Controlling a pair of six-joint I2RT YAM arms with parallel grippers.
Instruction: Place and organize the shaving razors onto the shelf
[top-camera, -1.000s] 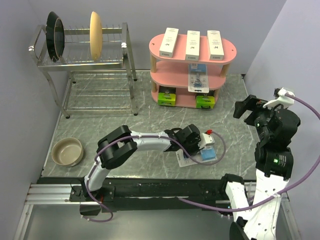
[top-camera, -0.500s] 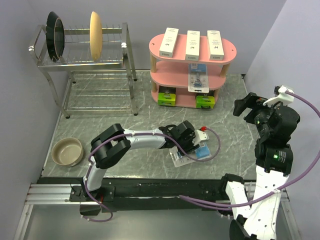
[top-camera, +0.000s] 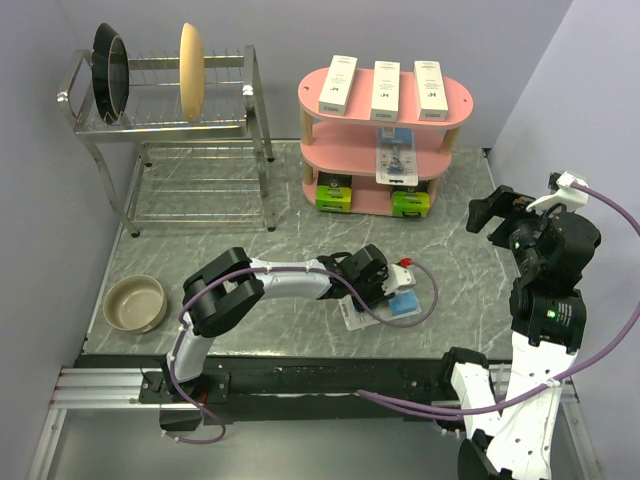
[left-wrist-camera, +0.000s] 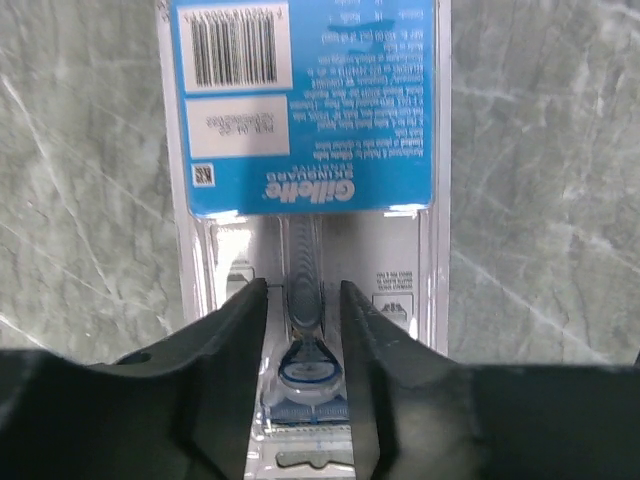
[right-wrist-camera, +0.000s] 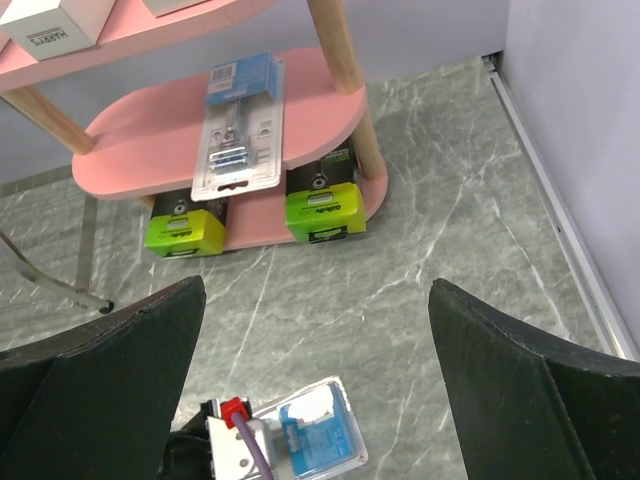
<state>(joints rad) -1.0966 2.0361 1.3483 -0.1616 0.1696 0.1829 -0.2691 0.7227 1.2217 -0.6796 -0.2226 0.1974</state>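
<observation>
A clear blister pack with a blue card (top-camera: 402, 306) lies on the grey table in front of the shelf; it also shows in the left wrist view (left-wrist-camera: 310, 110) and the right wrist view (right-wrist-camera: 322, 440). My left gripper (top-camera: 372, 286) (left-wrist-camera: 303, 300) is partly open around the razor bulge of this blister pack. The pink shelf (top-camera: 456, 100) (right-wrist-camera: 310, 120) holds three white boxes (top-camera: 385, 90) on top, a second blister pack (top-camera: 397, 155) (right-wrist-camera: 238, 125) on the middle tier, and two black-and-lime-green boxes (top-camera: 334, 195) (right-wrist-camera: 322, 210) at the bottom. My right gripper (top-camera: 490, 215) (right-wrist-camera: 317, 290) is open and empty, raised at the right.
A metal dish rack (top-camera: 170, 120) with dark plates and a tan plate stands at the back left. A tan bowl (top-camera: 134, 303) sits at the front left. Walls close in on the left, back and right.
My left gripper has moved a little to the left, and the blister pack has shifted left with it. The right arm has barely moved.
</observation>
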